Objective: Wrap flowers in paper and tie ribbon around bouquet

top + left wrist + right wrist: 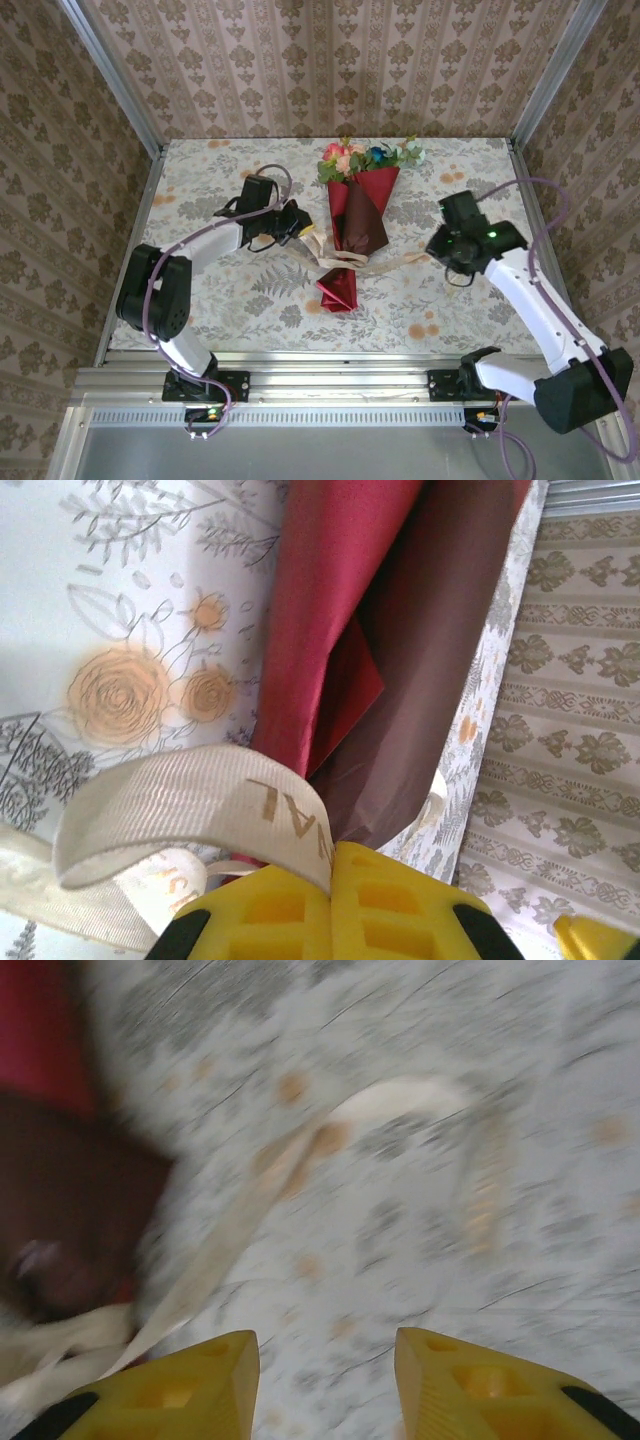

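On the top external view, the bouquet (pixel 358 215) lies between the two arms, its flowers (pixel 368 157) at the far end and the paper (pixel 362 225) tapering toward the near edge. The ribbon (pixel 345 258) crosses the narrow part of the cone. One end runs up to the left gripper (pixel 305 235) just beside the cone, the other trails toward the right gripper (pixel 432 250). From here both sets of fingers are too small to judge. From the left wrist, the left gripper (pixel 332 872) has its yellow fingers pressed together on a loop of ribbon (pixel 190 800) that curls off to the left just ahead of them. Its printed letters are partly cut off. Directly ahead rises the paper (pixel 330 630), crimson and maroon folds overlapping, with the floral tablecloth (pixel 130 600) to the left. From the right wrist, everything is motion-blurred. The right gripper (pixel 325 1360) has its fingers spread, tablecloth (pixel 400 1210) showing in the gap. The ribbon (pixel 230 1230) runs ahead and to the left, and a dark smear of maroon paper (pixel 70 1210) sits at far left.
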